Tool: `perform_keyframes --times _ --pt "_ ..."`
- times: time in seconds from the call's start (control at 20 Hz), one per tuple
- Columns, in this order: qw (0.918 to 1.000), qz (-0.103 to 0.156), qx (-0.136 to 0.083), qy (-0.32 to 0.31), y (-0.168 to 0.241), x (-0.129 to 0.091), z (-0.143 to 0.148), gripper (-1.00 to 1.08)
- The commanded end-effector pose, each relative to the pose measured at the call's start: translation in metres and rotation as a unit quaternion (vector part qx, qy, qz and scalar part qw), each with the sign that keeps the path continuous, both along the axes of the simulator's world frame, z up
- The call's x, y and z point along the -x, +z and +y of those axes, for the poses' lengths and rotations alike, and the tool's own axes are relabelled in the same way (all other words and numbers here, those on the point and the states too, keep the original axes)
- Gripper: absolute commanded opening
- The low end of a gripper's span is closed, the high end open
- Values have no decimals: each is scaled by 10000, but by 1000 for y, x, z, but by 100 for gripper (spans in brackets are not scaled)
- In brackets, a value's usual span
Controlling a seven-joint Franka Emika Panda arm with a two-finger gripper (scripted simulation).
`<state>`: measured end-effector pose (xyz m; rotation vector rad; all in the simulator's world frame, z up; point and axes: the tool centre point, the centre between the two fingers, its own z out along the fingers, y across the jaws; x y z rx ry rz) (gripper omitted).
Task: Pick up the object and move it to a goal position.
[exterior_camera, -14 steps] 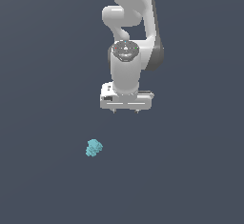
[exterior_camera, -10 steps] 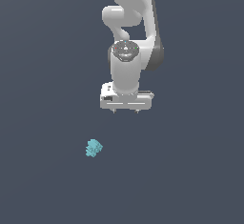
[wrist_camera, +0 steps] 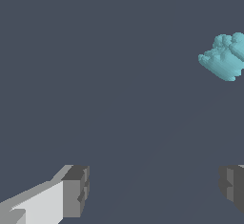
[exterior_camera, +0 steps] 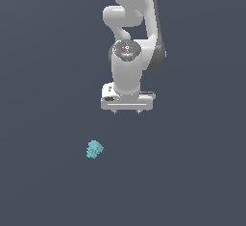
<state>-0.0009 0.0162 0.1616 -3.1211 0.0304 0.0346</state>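
The white robot arm's claw [exterior_camera: 127, 110] hangs above the flat dark grey desk [exterior_camera: 43, 76] with its two fingers spread wide and nothing between them, presumably ready to descend over its target. The one small light cyan, lumpy, blocky-edged object [exterior_camera: 94, 149] lies on the desk apart from the claw, off to one side and nearer the exterior camera, so the claw needs to shift across before closing. One object, one claw; no goal marker shows.
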Motion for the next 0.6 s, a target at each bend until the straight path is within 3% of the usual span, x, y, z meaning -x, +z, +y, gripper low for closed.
perform_keyframes --times 0.0,0.2,0.55 --pt "9999 -102 10 50 8 -6 2 100" --pt "9994 -316 34 148 25 -17 7 100" --pt "9994 -311 33 141 25 -17 6 100"
